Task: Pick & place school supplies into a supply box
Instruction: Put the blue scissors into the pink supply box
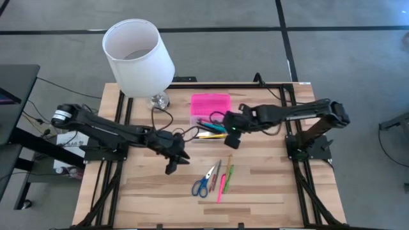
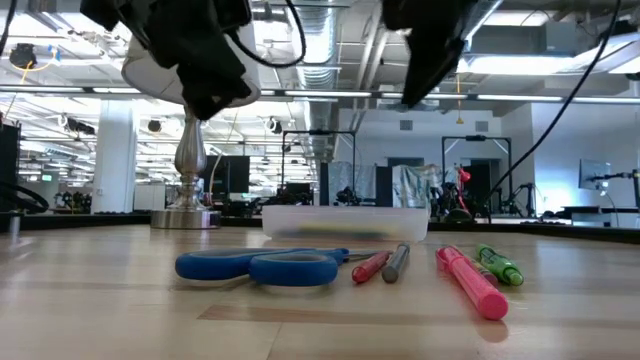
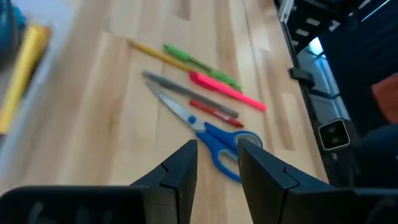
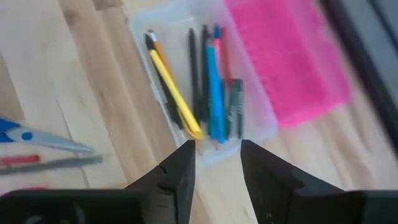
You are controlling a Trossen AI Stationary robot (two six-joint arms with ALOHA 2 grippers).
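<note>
Pink-lidded box (image 1: pixel 210 115) at the table's far middle holds several pens; right gripper (image 1: pixel 232 138) hovers open and empty beside it, left gripper (image 1: pixel 176 162), part-open and empty, must next descend on the scissors (image 1: pixel 204 181) nearer.

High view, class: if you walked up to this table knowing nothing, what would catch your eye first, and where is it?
The big white lampshade at the table's far left corner stands out first. Next, the bright pink lid lying open behind the clear supply box, which already holds several pens. Nearer the front, blue-handled scissors lie beside a few loose pens and markers, with the left gripper and right gripper poised above the table, jaws empty.
</note>
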